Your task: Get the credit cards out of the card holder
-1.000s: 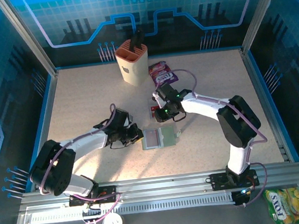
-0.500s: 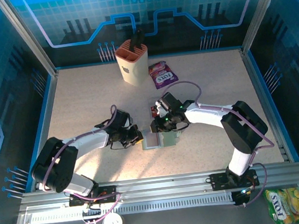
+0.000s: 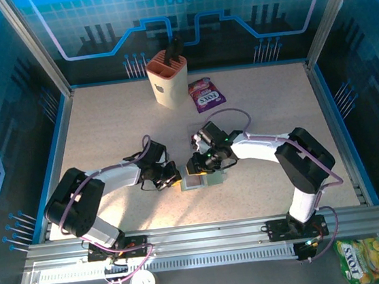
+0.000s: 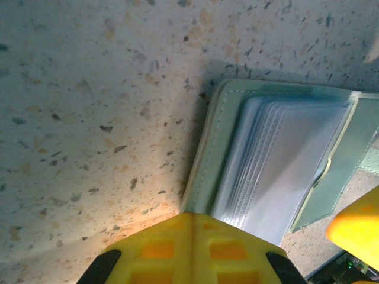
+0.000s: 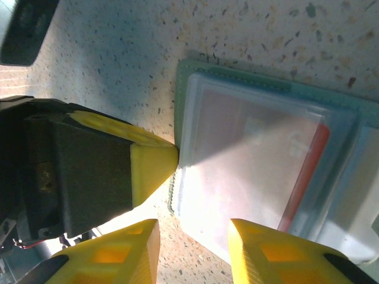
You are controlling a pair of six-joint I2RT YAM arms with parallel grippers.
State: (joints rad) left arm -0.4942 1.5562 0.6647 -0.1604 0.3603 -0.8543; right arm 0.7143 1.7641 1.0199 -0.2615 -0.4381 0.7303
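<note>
The card holder (image 3: 206,180) lies mid-table, left claw (image 3: 177,180) at its left edge, right claw (image 3: 193,170) seemingly above.

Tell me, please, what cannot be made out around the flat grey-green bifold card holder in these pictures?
- Cards left inside: in the right wrist view the frosted clear sleeves blur all but one red edge.
- Grey-green card holder, top view: small, half covered by the left gripper and right gripper.
- Holder's right end, left wrist view: cut off by the frame edge.
- Small red thing just beyond the right gripper, top view: too small to name.
</note>
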